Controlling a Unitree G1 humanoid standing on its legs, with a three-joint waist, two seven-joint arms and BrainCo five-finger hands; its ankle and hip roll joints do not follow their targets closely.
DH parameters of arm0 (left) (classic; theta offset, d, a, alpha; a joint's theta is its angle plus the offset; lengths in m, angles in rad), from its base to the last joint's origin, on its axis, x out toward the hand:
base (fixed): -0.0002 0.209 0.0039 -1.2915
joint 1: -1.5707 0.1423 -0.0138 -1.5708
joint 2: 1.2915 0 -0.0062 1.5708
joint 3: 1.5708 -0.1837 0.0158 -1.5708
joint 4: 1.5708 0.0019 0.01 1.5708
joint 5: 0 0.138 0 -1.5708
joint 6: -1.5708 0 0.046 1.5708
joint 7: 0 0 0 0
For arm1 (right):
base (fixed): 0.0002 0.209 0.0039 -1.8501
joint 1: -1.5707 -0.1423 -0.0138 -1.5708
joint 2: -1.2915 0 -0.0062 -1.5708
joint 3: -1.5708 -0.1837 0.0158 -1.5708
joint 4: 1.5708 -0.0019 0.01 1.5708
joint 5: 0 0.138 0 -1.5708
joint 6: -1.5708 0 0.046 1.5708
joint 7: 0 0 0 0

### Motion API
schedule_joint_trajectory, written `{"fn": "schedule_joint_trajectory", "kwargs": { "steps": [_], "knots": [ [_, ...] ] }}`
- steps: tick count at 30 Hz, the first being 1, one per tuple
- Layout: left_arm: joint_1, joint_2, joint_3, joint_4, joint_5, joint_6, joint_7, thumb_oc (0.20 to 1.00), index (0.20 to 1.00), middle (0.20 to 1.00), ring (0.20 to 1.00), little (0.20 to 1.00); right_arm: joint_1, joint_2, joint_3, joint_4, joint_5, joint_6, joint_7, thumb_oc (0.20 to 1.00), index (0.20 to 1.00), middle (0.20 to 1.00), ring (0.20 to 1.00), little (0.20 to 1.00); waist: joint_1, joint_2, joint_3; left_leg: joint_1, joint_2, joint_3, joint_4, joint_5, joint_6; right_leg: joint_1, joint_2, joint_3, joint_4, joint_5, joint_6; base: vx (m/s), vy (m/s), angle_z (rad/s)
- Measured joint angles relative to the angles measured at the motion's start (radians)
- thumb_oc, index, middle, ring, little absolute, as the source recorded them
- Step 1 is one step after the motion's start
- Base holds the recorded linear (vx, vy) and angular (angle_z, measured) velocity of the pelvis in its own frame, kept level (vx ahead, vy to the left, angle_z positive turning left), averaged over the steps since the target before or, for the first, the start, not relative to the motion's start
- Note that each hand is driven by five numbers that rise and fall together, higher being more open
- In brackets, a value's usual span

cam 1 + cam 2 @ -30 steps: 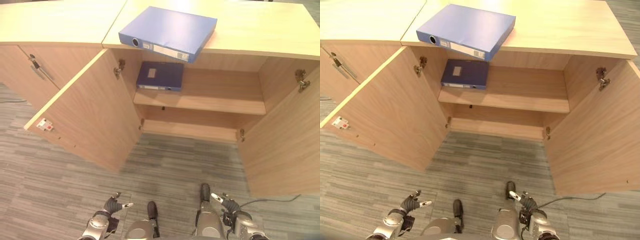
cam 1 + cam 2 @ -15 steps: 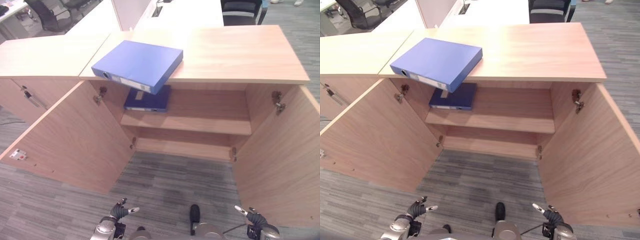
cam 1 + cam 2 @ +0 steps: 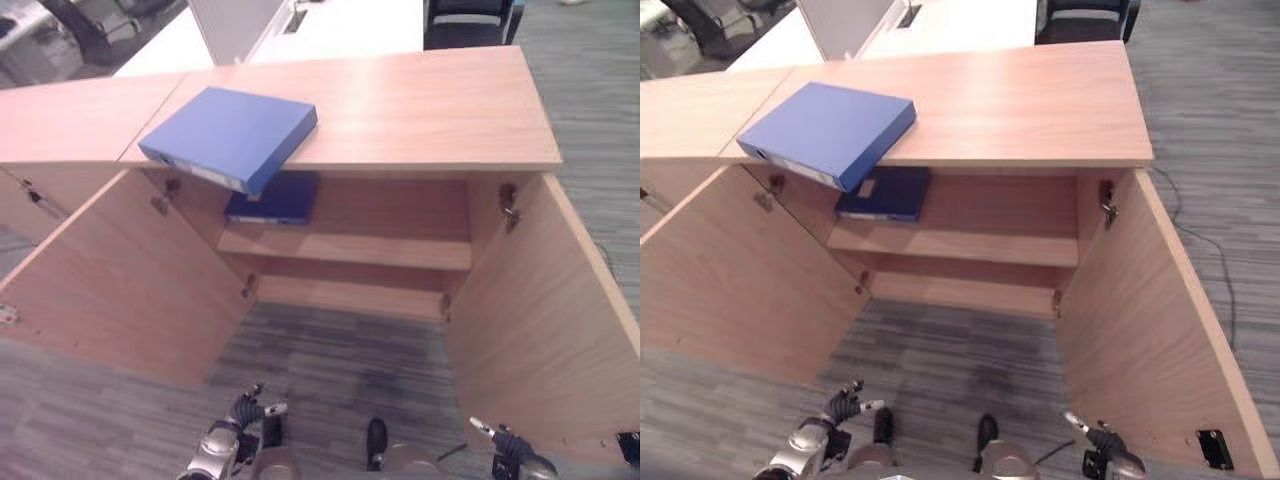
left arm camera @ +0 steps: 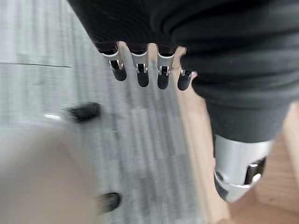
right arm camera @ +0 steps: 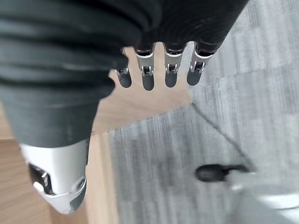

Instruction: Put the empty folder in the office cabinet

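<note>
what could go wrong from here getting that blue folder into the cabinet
The blue folder overhangs the cabinet top's front edge, so a clumsy touch might tip it to the floor. A second folder already lies on the shelf directly beneath, so a careless placement may bump it. Both doors stand open, narrowing the approach.

Smooth matt wood-grain cabinet [image 3: 400, 110], matt blue plastic-looking folder [image 3: 228, 137], rough grey carpet floor [image 3: 330, 370].

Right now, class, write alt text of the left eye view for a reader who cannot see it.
A blue folder lies on top of a wooden office cabinet, one corner jutting past the front edge, above a darker blue folder on the upper shelf. Both cabinet doors stand open. The left hand and right hand hang low over grey carpet, holding nothing.
</note>
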Motion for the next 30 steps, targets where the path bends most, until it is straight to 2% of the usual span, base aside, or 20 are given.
{"fn": "schedule_joint_trajectory", "kwargs": {
  "steps": [3,7,8,9,10,13,14,16,18,20,25,26,29,30],
  "knots": [
    [0.033,0.004,0.011,0.009,0.000,0.002,0.005,1.000,1.000,1.000,1.000,1.000,-0.006,0.015,0.008,-0.002,0.000,-0.002,0.002,1.000,1.000,1.000,1.000,1.000,0.004,0.003,-0.001,0.013,-0.010,-0.019,-0.001,0.000,0.000,0.046,0.019,0.028,-0.038,0.018,0.014,0.14,0.085,-0.42],
    [0.047,0.004,0.012,-0.004,0.000,0.000,0.005,1.000,1.000,1.000,1.000,1.000,0.029,0.014,0.010,-0.004,-0.001,0.001,0.001,1.000,1.000,1.000,1.000,1.000,0.000,0.003,-0.001,0.051,-0.014,-0.012,-0.001,0.004,0.006,0.081,0.021,0.055,-0.040,0.022,-0.002,0.12,0.130,-0.28],
    [0.045,0.005,0.014,-0.003,0.001,0.000,0.003,1.000,1.000,1.000,1.000,1.000,0.041,0.017,0.010,-0.004,-0.002,0.001,0.002,1.000,1.000,1.000,1.000,1.000,-0.005,0.003,-0.002,0.076,-0.015,-0.004,-0.002,0.003,0.007,0.091,0.018,0.067,-0.040,0.017,0.005,0.07,0.145,-0.39],
    [0.052,0.004,0.019,-0.004,0.001,0.000,0.002,1.000,1.000,1.000,1.000,1.000,0.052,0.017,0.010,-0.011,-0.002,0.002,0.003,1.000,1.000,1.000,1.000,1.000,-0.004,0.015,-0.012,0.098,-0.018,0.008,-0.001,0.021,0.024,0.099,0.017,0.083,-0.040,0.011,0.012,0.05,0.142,-0.32],
    [0.046,0.005,0.019,-0.007,0.001,0.000,0.002,1.000,1.000,1.000,1.000,1.000,0.057,0.015,0.010,-0.019,-0.002,0.002,0.003,1.000,1.000,1.000,1.000,1.000,-0.008,0.024,-0.017,0.104,-0.021,0.017,0.007,0.007,0.038,0.097,0.015,0.083,-0.040,0.007,0.019,0.05,0.144,-0.16],
    [0.007,0.024,0.028,-0.015,0.001,0.000,0.001,1.000,1.000,1.000,1.000,1.000,0.054,0.046,0.010,-0.022,-0.003,0.004,0.005,1.000,1.000,1.000,1.000,1.000,-0.009,-0.011,-0.008,0.108,-0.068,0.026,0.009,-0.028,0.080,0.093,-0.035,0.092,-0.040,0.010,0.054,0.05,0.133,-0.02],
    [0.003,0.024,0.041,-0.017,0.001,0.000,0.002,1.000,1.000,1.000,1.000,1.000,0.053,0.056,0.010,-0.024,-0.003,0.004,0.005,1.000,1.000,1.000,1.000,1.000,-0.004,-0.016,-0.012,0.113,-0.081,0.036,0.009,-0.051,0.104,0.094,-0.049,0.100,-0.040,0.006,0.070,0.03,0.100,-0.07],
    [0.002,0.025,0.042,-0.026,0.001,-0.002,0.003,1.000,1.000,1.000,1.000,1.000,0.053,0.062,0.010,-0.026,-0.004,0.004,0.007,1.000,1.000,1.000,1.000,1.000,-0.003,-0.005,-0.020,0.113,-0.086,0.042,0.009,-0.098,0.121,0.092,-0.056,0.105,-0.041,0.005,0.095,0.02,0.159,-0.03],
    [0.007,0.040,0.041,-0.024,0.001,0.000,0.003,1.000,1.000,1.000,1.000,1.000,0.049,0.086,0.009,-0.026,-0.006,0.007,0.007,1.000,1.000,1.000,1.000,1.000,0.003,-0.021,-0.030,0.109,-0.118,0.053,0.007,-0.123,0.141,0.079,-0.090,0.116,-0.040,0.010,0.118,0.02,0.191,-0.13],
    [0.023,0.049,0.040,-0.021,0.001,0.002,0.003,1.000,1.000,1.000,1.000,1.000,0.049,0.093,0.010,-0.028,-0.010,0.016,0.007,1.000,1.000,1.000,1.000,1.000,0.004,-0.024,-0.033,0.109,-0.135,0.067,0.000,-0.133,0.156,0.073,-0.110,0.130,-0.041,0.013,0.140,0.00,0.142,-0.18],
    [0.048,0.054,0.039,-0.023,0.011,0.002,0.002,1.000,1.000,1.000,1.000,1.000,0.062,0.095,0.010,-0.027,-0.011,0.024,0.007,1.000,1.000,1.000,1.000,1.000,0.003,-0.033,-0.053,0.092,-0.185,0.096,-0.001,-0.137,0.184,0.039,-0.160,0.149,-0.039,0.017,0.158,0.01,0.182,-0.12],
    [0.044,0.054,0.038,-0.026,0.011,0.002,0.000,1.000,1.000,1.000,1.000,1.000,0.059,0.095,0.010,-0.028,-0.011,0.024,0.007,1.000,1.000,1.000,1.000,1.000,0.001,-0.033,-0.057,0.083,-0.192,0.100,-0.001,-0.135,0.202,0.027,-0.166,0.151,-0.028,0.022,0.164,0.00,0.155,-0.06],
    [0.032,0.063,0.021,-0.068,0.012,0.002,-0.003,1.000,1.000,1.000,1.000,1.000,0.061,0.106,0.012,-0.028,-0.011,0.024,0.008,1.000,1.000,1.000,1.000,1.000,-0.001,-0.049,-0.055,0.085,-0.208,0.106,0.003,-0.129,0.232,-0.020,-0.176,0.164,0.066,0.002,0.187,-0.05,0.132,-0.07],
    [0.029,0.067,0.019,-0.078,0.012,0.001,-0.003,1.000,1.000,1.000,1.000,1.000,0.053,0.111,0.016,-0.028,-0.010,0.024,0.007,1.000,1.000,1.000,1.000,1.000,0.004,-0.056,-0.052,0.088,-0.208,0.116,0.005,-0.130,0.233,-0.037,-0.174,0.164,0.094,0.002,0.187,-0.05,0.101,-0.28]
  ]
}}
